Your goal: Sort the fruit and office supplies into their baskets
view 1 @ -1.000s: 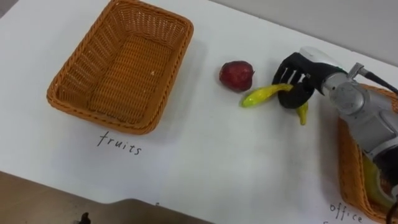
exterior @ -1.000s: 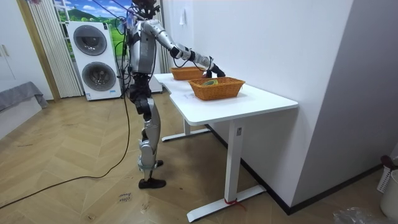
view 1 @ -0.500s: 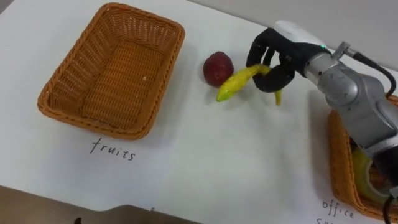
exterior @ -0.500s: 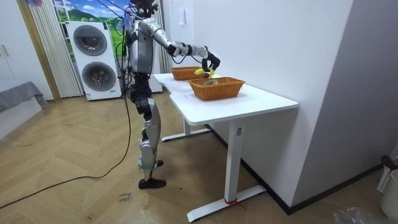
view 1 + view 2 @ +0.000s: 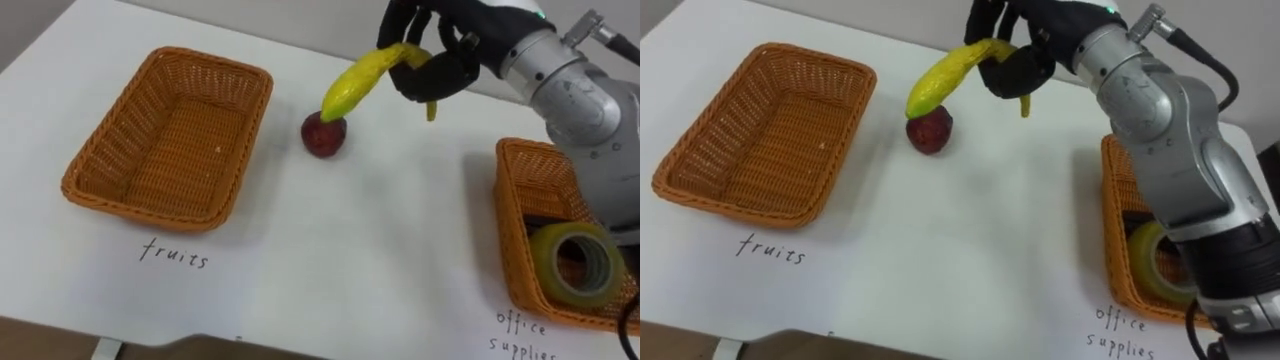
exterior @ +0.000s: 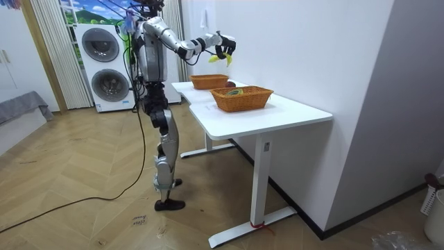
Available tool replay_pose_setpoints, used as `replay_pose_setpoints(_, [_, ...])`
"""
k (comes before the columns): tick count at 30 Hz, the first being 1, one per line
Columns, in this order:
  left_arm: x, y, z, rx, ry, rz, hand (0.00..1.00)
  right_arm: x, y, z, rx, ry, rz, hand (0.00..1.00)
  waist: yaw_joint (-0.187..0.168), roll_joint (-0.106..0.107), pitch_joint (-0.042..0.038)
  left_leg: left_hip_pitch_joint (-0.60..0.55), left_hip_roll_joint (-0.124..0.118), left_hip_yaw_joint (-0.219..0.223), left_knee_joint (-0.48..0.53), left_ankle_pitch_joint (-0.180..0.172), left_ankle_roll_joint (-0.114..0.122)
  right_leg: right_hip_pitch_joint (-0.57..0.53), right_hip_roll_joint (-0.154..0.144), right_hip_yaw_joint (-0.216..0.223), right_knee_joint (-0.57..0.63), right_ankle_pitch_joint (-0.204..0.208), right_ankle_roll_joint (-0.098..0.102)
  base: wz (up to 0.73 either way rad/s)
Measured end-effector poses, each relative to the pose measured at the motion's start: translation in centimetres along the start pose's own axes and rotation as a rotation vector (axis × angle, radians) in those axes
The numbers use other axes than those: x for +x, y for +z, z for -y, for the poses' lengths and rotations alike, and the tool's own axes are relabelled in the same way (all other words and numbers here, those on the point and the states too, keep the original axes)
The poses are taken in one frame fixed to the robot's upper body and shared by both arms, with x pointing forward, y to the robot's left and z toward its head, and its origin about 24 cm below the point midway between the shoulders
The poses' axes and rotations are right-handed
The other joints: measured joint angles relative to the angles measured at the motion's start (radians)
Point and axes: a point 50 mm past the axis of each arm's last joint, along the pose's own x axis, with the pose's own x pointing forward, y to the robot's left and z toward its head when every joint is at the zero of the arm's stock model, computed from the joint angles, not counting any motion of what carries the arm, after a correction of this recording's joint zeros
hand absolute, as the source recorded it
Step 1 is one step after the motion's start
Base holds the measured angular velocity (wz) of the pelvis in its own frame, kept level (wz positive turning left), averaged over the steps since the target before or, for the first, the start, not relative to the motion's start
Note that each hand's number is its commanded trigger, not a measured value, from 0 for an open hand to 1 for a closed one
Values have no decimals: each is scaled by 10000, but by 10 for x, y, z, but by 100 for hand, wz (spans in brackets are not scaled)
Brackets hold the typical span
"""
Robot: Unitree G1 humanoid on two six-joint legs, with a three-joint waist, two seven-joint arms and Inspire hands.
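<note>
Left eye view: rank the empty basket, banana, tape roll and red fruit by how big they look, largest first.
1. Empty basket.
2. Tape roll and banana: too close to rank. The banana is longer but thinner, and held up nearer the camera.
3. Red fruit, smallest.

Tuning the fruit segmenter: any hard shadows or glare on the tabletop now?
Left eye view: no glare on the white table; only soft shadows beside the red fruit and the baskets. Right eye view: same even light, faint shade on the table beside the office basket. Room view: tabletop evenly bright, darker beneath.
</note>
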Motion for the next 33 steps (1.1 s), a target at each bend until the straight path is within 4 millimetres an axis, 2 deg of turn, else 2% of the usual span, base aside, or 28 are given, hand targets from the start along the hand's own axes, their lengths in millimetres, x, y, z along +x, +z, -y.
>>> replay_pose_setpoints(5, [-2,-2,-5,-161,197,122,0,-2,10,4,-104,94,349,100,-31,-158,79,76,-22,-10,-7,-10,14,77,-16,9,0,0,0,0])
replay_pose_setpoints(12, [-4,-9,-5,-226,198,-40,0,-3,9,8,-44,106,272,100,-8,-203,87,125,-94,-248,-49,5,45,192,-34,1,-1,-7,13,9])
replay_pose_setpoints(18, [-5,-13,-5,-187,190,-143,0,-6,15,5,-91,70,427,100,533,-252,170,479,-98,-293,-223,3,58,394,-25,-4,-6,-17,28,-2])
replay_pose_setpoints(22, [-5,-16,-11,-74,350,-220,0,-4,17,-1,-1,284,478,100,630,-505,230,545,-129,-428,-263,-4,65,493,-35,24,1,-84,129,8])
replay_pose_setpoints(24, [-5,-19,-11,-47,492,-300,0,-3,18,-3,113,335,451,100,659,-559,226,531,-151,-548,-260,-11,74,533,-35,0,0,-84,129,12])
replay_pose_setpoints(29, [-8,-26,-13,279,718,-470,0,0,23,-12,-45,487,492,100,1107,-585,218,613,-159,-664,-246,-54,92,633,-32,-10,-7,-91,140,7])
replay_pose_setpoints(33, [-9,-32,-13,489,730,-721,0,4,31,-27,14,1003,616,100,1315,-649,211,550,-184,-901,-215,-53,93,674,-44,-269,-6,-95,148,16])
